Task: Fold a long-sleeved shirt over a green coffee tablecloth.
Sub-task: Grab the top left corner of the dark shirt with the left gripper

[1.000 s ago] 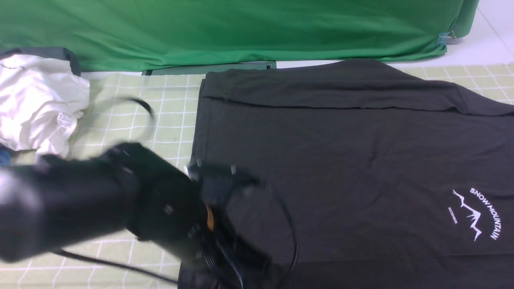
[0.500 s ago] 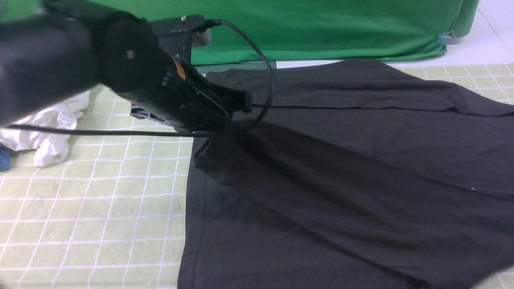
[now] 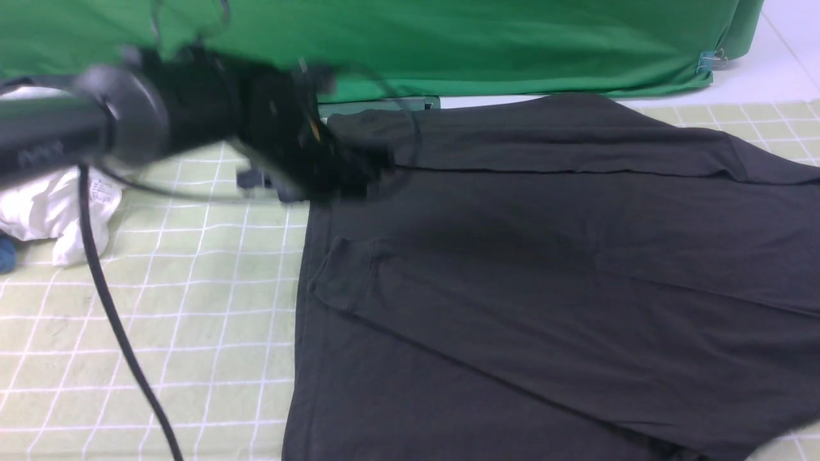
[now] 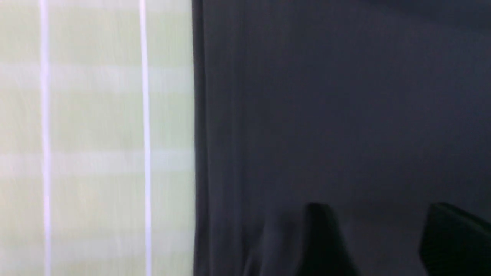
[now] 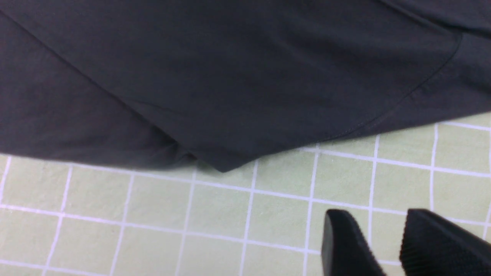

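Note:
The long-sleeved shirt, black and soft, lies spread on the green coffee tablecloth, with its near part folded over toward the far side, so no print shows. My left gripper, blurred, hovers at the shirt's far left edge. In the left wrist view its fingers stand apart over the shirt, so the left gripper is open and holds nothing. My right gripper is open over the bare tablecloth, just off a folded corner of the shirt. It is out of the front view.
A crumpled white garment lies at the far left on the cloth. Deep-green backdrop fabric hangs along the back, held by a blue clip. The left arm's black cable trails across the near left squares.
My left arm swung from the near edge to the far left, carrying the shirt's near part over the print. Its jaws then opened and the fabric settled flat.

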### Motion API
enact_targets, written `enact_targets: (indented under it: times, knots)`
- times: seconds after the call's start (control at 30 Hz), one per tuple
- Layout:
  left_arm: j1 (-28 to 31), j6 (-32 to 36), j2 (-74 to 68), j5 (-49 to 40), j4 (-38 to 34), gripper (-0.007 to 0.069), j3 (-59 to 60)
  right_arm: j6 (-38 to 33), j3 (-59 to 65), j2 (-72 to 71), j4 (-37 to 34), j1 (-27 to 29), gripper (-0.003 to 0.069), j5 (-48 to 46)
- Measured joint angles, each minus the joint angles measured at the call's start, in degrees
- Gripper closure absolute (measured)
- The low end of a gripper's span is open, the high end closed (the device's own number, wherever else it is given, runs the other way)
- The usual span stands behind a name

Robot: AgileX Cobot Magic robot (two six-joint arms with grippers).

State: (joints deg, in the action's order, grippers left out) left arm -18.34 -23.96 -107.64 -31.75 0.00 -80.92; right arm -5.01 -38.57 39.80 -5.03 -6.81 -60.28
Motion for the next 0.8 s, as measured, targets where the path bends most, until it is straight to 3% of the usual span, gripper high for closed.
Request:
enact_targets:
  times: [0.1, 0.23, 0.4, 0.8]
  knots:
    - [1.94, -0.11, -1.90, 0.44, -1.94, 0.0130, -7.11, 0.00, 0.00, 0.00, 0.00, 0.00, 0.0422, 0.96]
    - [3.53, -0.11, -7.75, -0.23, -8.74, 0.0096, -14.90, 0.00, 0.00, 0.00, 0.00, 0.00, 0.0421, 1.85]
    - [4.84, -3.22, -16.45, -0.83, -16.74, 0.0104, -20.90, 0.00, 0.00, 0.00, 0.00, 0.00, 0.0419, 2.52]
    - [6.29, -7.14, -23.92, 7.94, -24.00, 0.0183, -22.34, 0.35, 0.00, 0.00, 0.00, 0.00, 0.0418, 6.21]
